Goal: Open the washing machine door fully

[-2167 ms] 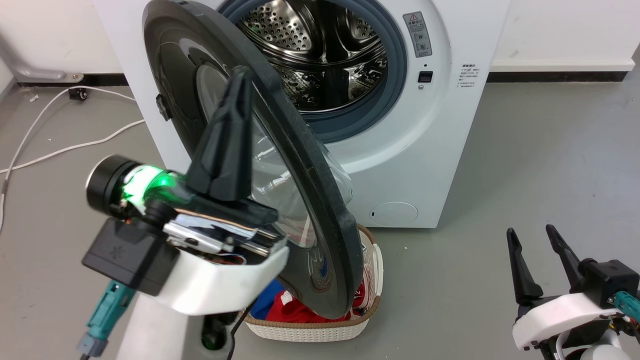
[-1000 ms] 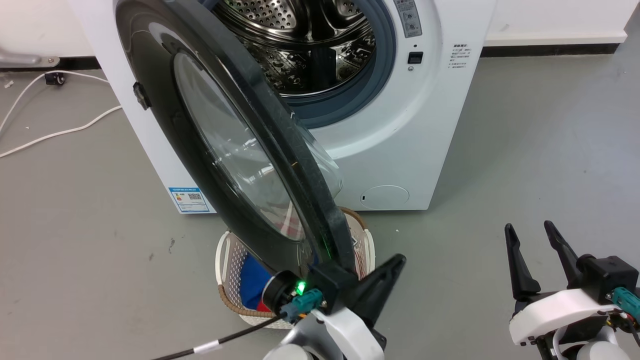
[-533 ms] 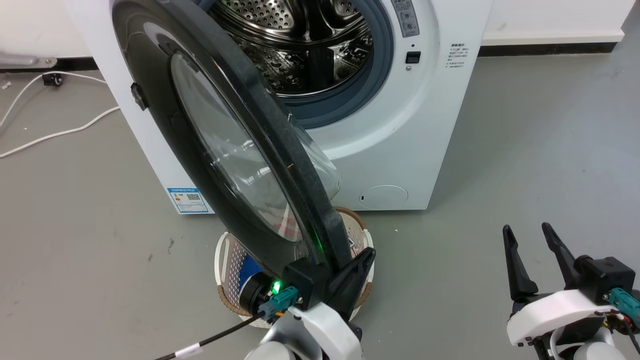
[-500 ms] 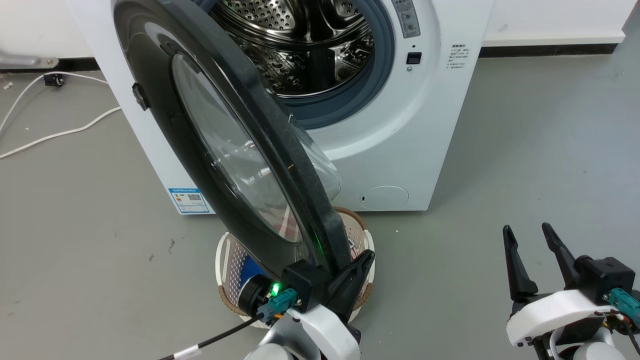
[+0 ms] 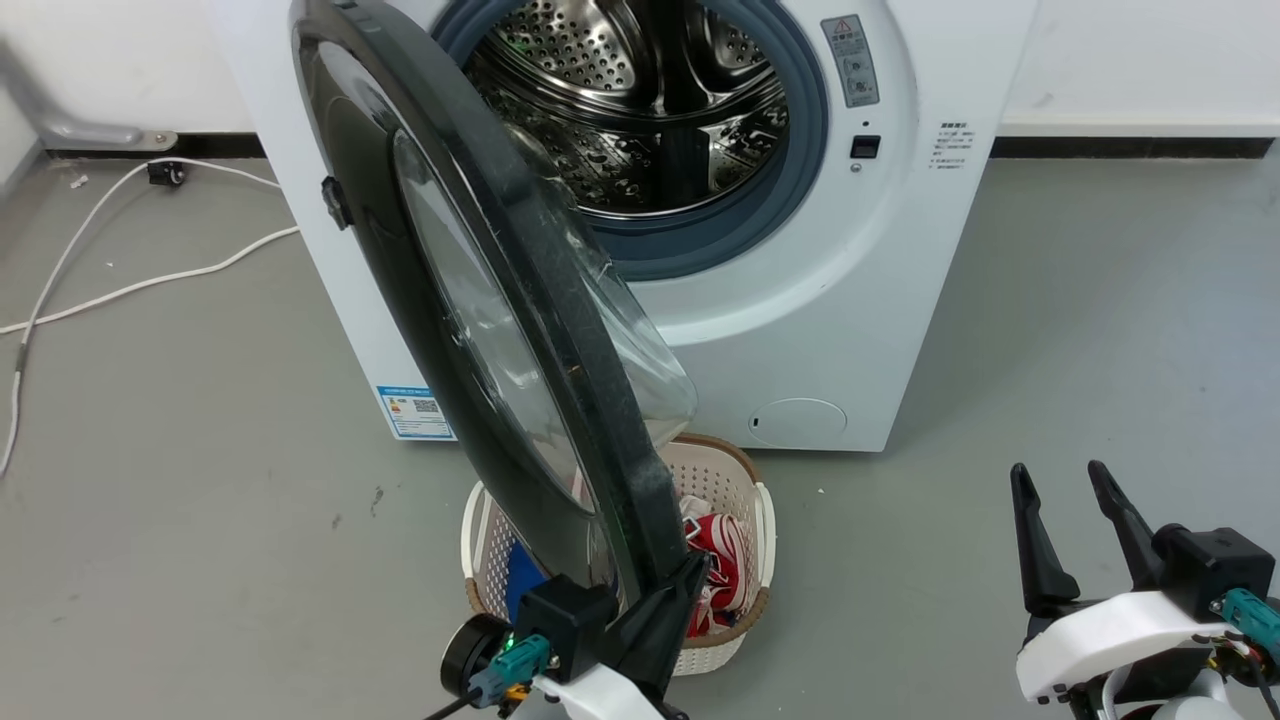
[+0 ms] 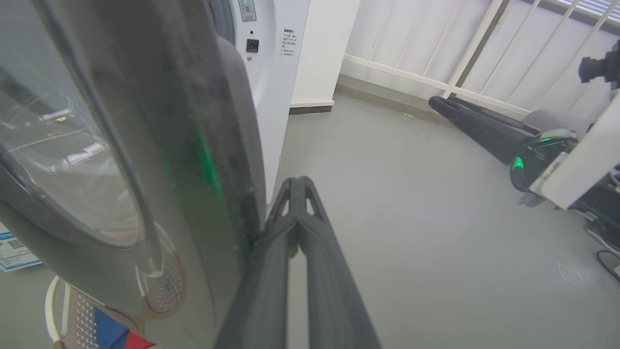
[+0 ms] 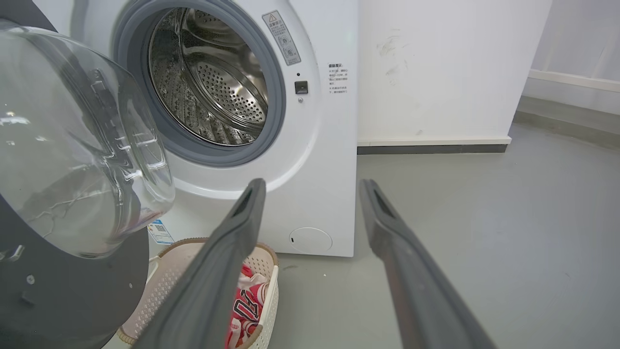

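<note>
door (image 5: 450, 300) stood roughly half open, hinged at washer's left, edge-on | left hand (image 6: 297, 186) was closed, empty, fingers laid along rim's inner side – looked set to push it wider, not grip | basket (image 5: 766, 540) sat under door's low edge | washer (image 5: 850, 300) drum was exposed | right hand (image 5: 1058, 467) was spread, empty, well clear of swing

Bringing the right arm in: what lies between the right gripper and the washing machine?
Bare floor in the head view, from right gripper to washing machine; the laundry basket stands leftward, under the door.
</note>
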You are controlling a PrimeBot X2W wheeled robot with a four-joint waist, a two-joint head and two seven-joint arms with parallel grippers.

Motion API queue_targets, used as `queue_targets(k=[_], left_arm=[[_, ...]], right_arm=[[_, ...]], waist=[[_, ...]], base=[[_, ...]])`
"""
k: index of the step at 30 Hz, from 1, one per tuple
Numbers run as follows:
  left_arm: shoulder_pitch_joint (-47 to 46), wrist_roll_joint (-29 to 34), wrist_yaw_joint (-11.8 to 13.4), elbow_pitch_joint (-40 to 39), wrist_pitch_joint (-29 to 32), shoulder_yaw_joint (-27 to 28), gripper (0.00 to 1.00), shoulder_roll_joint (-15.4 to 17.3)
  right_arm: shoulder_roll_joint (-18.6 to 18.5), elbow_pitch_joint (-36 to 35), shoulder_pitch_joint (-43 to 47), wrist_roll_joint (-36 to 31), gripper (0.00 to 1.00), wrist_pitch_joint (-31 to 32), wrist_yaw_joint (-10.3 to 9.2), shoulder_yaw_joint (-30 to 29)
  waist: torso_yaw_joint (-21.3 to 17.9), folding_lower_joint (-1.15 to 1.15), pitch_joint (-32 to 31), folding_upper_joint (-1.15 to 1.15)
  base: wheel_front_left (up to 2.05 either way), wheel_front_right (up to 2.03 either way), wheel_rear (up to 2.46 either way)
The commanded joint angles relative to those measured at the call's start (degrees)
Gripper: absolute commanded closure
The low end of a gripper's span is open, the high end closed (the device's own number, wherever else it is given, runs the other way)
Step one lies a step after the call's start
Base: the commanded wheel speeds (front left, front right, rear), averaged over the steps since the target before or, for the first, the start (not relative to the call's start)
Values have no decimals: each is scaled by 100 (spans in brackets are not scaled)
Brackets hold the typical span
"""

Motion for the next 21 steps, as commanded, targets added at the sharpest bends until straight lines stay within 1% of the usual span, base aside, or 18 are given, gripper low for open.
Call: queue_targets(k=[1, 5, 8, 13, 21], left_arm=[[66, -2, 226, 90, 12, 251, 100, 243], [121, 12, 342, 80, 18, 350, 100, 379], [154, 19, 356, 75, -1, 388, 100, 466], [258, 53, 315, -54, -99, 271, 100, 419], [460, 21, 520, -280, -226, 380, 100, 508]], right_arm=[[39, 4, 61, 0, 0, -15, -1, -20], [59, -8, 110, -1, 0, 7, -1, -67], [71, -28, 119, -6, 0, 7, -1, -106], [92, -43, 173, 10, 0, 9, -1, -138], [112, -98, 256, -11, 0, 0, -1, -173]], waist=[[66, 0, -31, 0], [165, 0, -66, 0], [246, 0, -88, 0], [435, 0, -114, 0], [890, 0, -107, 0]], base=[[0, 0, 0], [0, 0, 0], [0, 0, 0], [0, 0, 0], [0, 0, 0]])
